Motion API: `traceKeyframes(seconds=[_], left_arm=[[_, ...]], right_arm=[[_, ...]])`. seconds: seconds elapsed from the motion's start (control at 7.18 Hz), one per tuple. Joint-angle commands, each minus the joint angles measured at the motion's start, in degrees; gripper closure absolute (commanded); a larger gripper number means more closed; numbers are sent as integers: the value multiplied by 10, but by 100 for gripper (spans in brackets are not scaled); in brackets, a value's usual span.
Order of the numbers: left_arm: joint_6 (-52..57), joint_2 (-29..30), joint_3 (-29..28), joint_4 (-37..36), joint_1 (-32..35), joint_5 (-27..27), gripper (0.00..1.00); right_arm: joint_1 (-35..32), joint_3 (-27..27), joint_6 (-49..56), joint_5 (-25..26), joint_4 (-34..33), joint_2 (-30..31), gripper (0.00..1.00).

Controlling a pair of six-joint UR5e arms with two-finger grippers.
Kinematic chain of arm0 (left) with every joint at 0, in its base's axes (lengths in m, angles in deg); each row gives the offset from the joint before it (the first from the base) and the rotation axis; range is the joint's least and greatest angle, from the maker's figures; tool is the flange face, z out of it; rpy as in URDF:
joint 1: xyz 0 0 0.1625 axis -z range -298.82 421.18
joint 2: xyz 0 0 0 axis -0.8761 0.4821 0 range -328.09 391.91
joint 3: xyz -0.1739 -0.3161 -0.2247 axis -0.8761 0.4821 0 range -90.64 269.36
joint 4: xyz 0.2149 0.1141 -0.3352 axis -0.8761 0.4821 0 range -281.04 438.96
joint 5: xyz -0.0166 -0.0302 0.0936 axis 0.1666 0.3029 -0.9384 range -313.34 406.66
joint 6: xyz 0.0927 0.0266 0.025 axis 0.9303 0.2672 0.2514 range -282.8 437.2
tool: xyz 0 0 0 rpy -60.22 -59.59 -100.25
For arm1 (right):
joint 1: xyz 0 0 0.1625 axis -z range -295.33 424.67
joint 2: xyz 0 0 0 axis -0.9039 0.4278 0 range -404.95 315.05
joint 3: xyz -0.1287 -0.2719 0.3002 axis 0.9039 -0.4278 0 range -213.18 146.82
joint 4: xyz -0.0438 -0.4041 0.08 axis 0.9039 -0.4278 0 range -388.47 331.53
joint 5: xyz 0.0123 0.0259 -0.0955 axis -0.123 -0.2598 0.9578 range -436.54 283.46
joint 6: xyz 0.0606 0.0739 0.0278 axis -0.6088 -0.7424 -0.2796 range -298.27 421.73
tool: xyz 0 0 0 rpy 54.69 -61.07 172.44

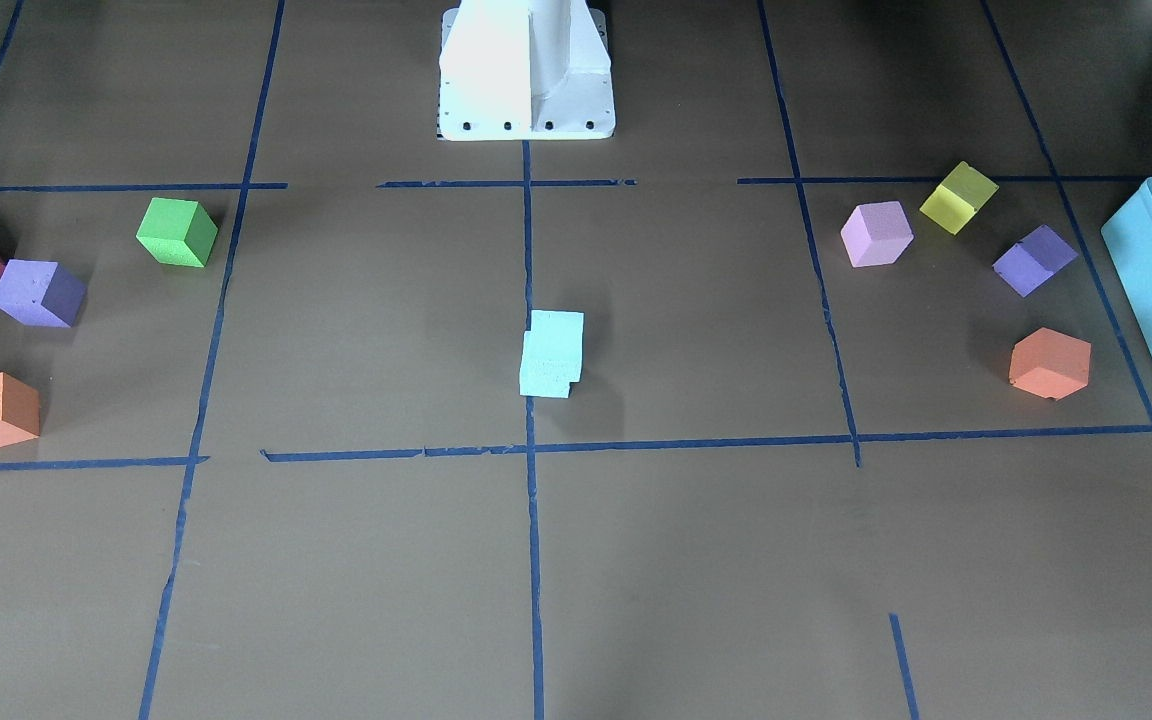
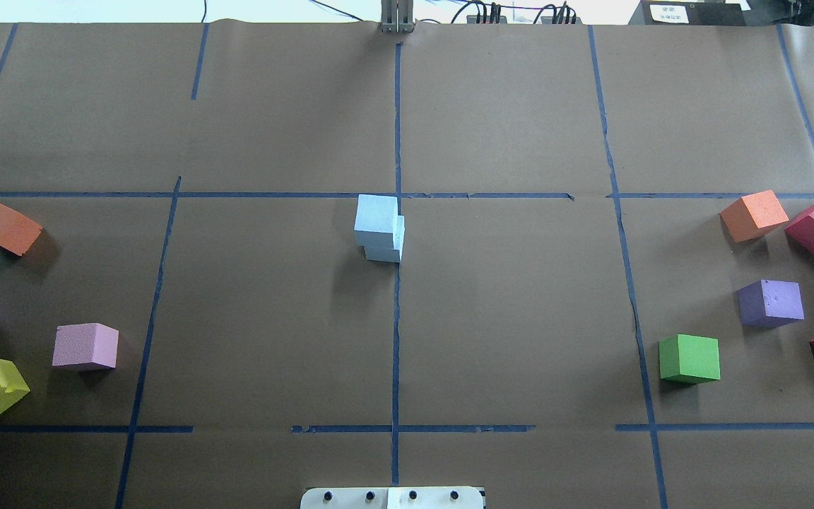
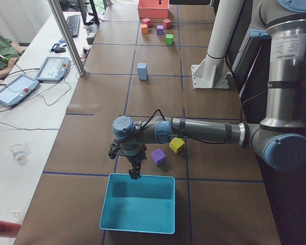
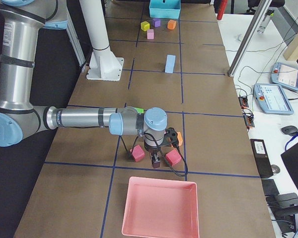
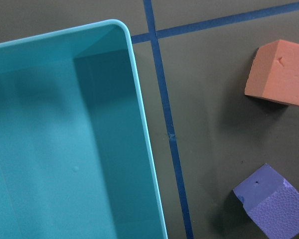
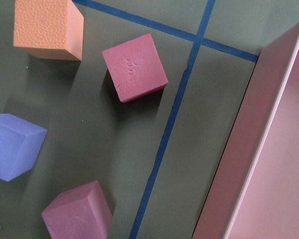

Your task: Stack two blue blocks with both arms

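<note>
A: How far along is the stacking?

B: By the look of it, it is done. The upper blue block [image 2: 376,213] sits on the lower blue block [image 2: 387,253] at the middle of the table [image 2: 520,318], right on the centre tape line. The top one is shifted a little off square, so one edge of the lower block shows, but the pair stands upright.

A: Is either arm holding them?

B: No. Both arms are well apart from the stack. The left hand [image 3: 134,172] hangs over the near rim of the teal box [image 3: 135,224] at one end of the table. The right hand [image 4: 155,161] hovers among the red cubes, just beside the pink tray [image 4: 128,203], at the other end.

A: Are the hands open or closed?

B: I cannot tell. They show only in the side views, small and dark. Nothing is visibly carried by either one.

A: Anything left?

B: I judge nothing essential. The offset looks too small to topple the stack.
</note>
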Motion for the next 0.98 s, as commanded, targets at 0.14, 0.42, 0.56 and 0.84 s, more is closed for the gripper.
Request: traceKeyframes(seconds=[0.14,0.42,0.56,0.84], left_arm=[[1,-7,5,1,0,0,0],[1,-7,5,1,0,-1,0],[1,-7,5,1,0,-1,0],[1,-7,5,1,0,-1,0]], right_arm=[[0,-2,0,0,0,0,0],[0,-3,0,-1,0,0,0],[0,-4,0,-9,0,0,0],[0,-4,0,-11,0,0,0]])
